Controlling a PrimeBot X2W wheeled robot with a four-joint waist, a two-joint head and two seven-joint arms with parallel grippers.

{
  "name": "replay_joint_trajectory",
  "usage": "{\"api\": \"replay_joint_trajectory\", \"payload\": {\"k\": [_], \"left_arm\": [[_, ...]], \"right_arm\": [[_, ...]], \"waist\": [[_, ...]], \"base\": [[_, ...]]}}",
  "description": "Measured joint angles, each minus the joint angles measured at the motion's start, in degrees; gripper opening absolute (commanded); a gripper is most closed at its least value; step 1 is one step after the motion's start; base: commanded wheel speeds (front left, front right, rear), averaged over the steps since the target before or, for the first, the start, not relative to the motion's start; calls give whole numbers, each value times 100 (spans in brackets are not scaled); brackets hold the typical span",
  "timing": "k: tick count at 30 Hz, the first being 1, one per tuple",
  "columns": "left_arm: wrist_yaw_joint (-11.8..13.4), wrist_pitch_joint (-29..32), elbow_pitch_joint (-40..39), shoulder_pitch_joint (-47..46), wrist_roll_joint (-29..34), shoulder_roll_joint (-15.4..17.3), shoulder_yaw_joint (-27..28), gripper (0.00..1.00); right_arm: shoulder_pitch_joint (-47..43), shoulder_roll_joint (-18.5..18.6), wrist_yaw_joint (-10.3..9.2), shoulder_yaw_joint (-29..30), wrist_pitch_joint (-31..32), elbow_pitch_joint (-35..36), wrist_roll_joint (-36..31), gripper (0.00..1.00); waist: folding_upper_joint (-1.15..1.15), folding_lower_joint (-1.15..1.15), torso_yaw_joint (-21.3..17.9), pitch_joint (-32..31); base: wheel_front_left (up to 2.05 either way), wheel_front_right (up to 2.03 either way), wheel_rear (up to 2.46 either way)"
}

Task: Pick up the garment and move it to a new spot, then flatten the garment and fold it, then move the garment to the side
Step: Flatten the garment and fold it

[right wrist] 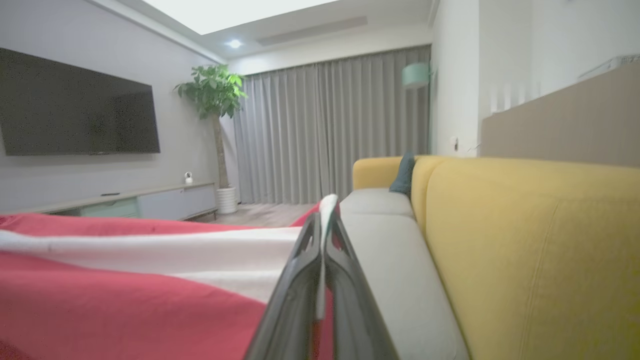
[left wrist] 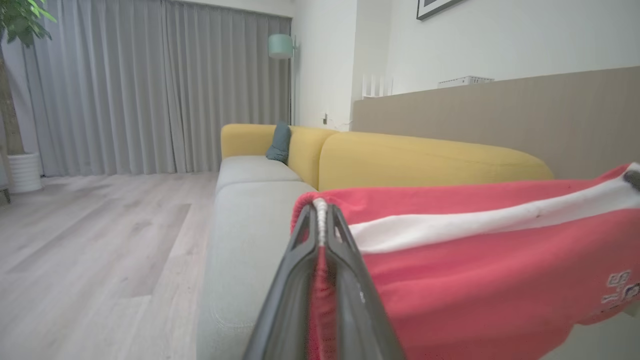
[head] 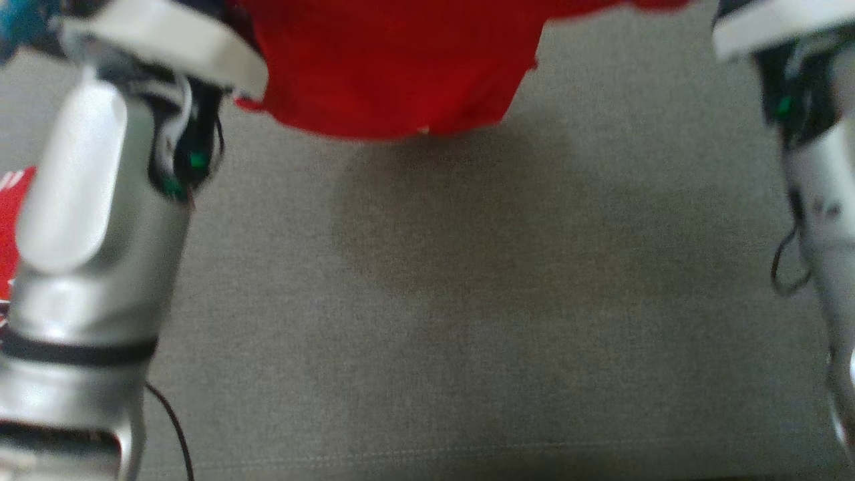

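Grey sofa seat (head: 467, 300): it spread wide beneath me, and a broad soft shadow lay on its middle.
Yellow backrest (right wrist: 525, 240): it ran along the right side of the seat and turned a corner at the end.
Red garment (head: 387, 67): it hung stretched between my two grippers, above the seat. Its long axis ran side to side across my front. A white band lay along the held top edge, and the loose lower edge drooped toward the cushions.
White pot (left wrist: 24, 172): it stood on the wood floor by the grey curtains and held a leafy plant (right wrist: 212, 92).
Left gripper (left wrist: 321, 206): I had my fingers pinched tight on one top corner of the garment, and the cloth ran away toward my other arm.
Right gripper (right wrist: 323, 219): I had my fingers clamped on the opposite top corner, white band between them.
Teal cushion (left wrist: 280, 142): it leaned upright in the backrest's far corner.
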State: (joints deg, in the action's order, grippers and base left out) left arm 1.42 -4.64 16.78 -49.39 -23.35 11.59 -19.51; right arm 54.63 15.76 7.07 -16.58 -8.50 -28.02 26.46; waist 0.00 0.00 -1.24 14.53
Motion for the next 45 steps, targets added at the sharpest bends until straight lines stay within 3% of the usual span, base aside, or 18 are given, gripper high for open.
{"api": "replay_joint_trajectory", "payload": {"k": [7,13,16,25,29,35,42,45], "left_arm": [[52,-877,1185,-1698,321,-176,131,0],[-112,-1009,1229,-2086,374,-600,475,0],[-308,-1009,1349,-1676,410,-661,636,0],[-554,-1000,1514,1413,263,-1109,1361,0],[-601,-1000,1350,2196,232,-1124,1459,0],[-486,-998,723,3407,-512,-1115,1308,0],[-315,-998,162,4589,-611,-1038,697,0],[-234,-999,-54,4768,-199,-983,468,0]], "right_arm": [[1822,-315,4,504,-587,-1249,-644,0],[2058,-363,5,1267,-622,-824,-1033,0],[1544,-400,5,1177,-622,-704,-1028,0],[-1474,-435,25,519,-613,-450,10,0],[-2268,-430,32,347,-612,-175,268,0],[-3498,-357,33,196,-611,327,657,0],[-4550,-153,33,213,-611,758,912,0],[-4715,-84,33,331,-561,973,977,0]], "waist": [[0,0,-118,561],[0,1,-201,833],[0,0,-253,810],[0,0,-363,345],[0,0,-399,157],[0,0,-417,-250],[0,0,-296,-716],[0,0,-172,-789]], "base": [[0,0,0],[0,0,0],[0,0,0],[0,0,0],[0,0,0],[0,0,0],[0,0,0],[0,0,0]]}}
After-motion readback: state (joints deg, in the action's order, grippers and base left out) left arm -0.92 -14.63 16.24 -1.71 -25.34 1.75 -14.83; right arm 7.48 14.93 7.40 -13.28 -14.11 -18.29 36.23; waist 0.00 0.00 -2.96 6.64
